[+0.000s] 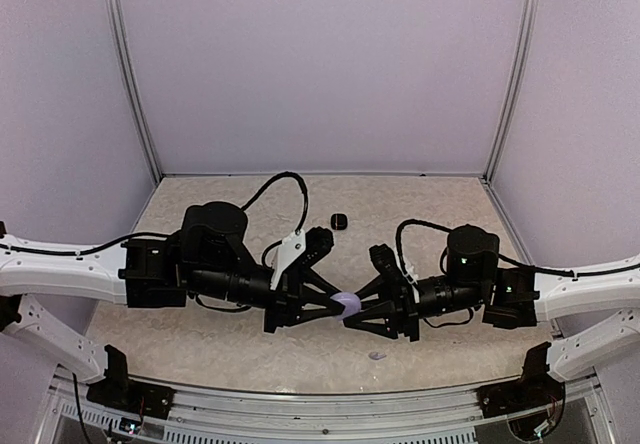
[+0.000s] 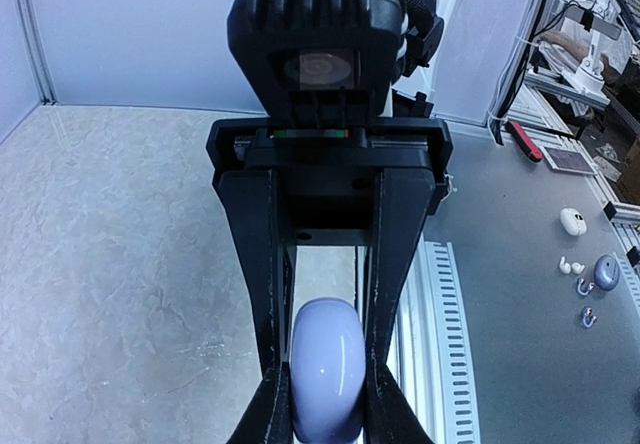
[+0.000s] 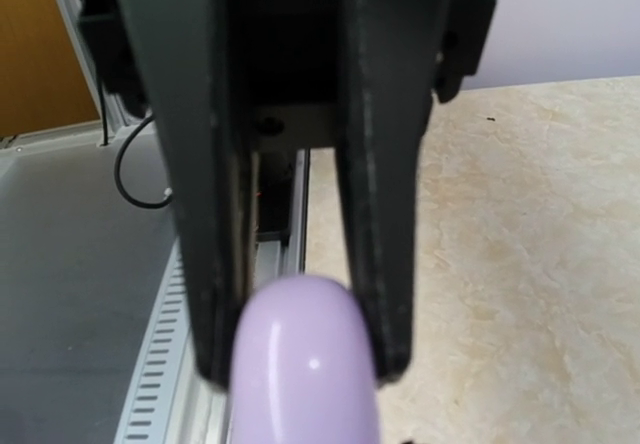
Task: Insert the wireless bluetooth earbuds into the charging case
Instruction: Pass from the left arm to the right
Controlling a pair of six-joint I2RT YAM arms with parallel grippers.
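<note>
Lavender charging case (image 2: pixel 327 369), glossy and rounded, sits clamped in your left gripper (image 2: pixel 327 414) at centre. Your right gripper (image 3: pixel 300 369) brackets it too; whether it presses, you cannot tell. One pale earbud (image 1: pixel 377 355) lies near, right of centre: probably light, slippery; pinch its body gently.

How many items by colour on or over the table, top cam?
Lavender: 2 (lavender case gripped between left gripper and right gripper; small lavender piece on the table near the front edge)
Black: 1 (small black item, far middle, too small to identify)
Total: 3
</note>
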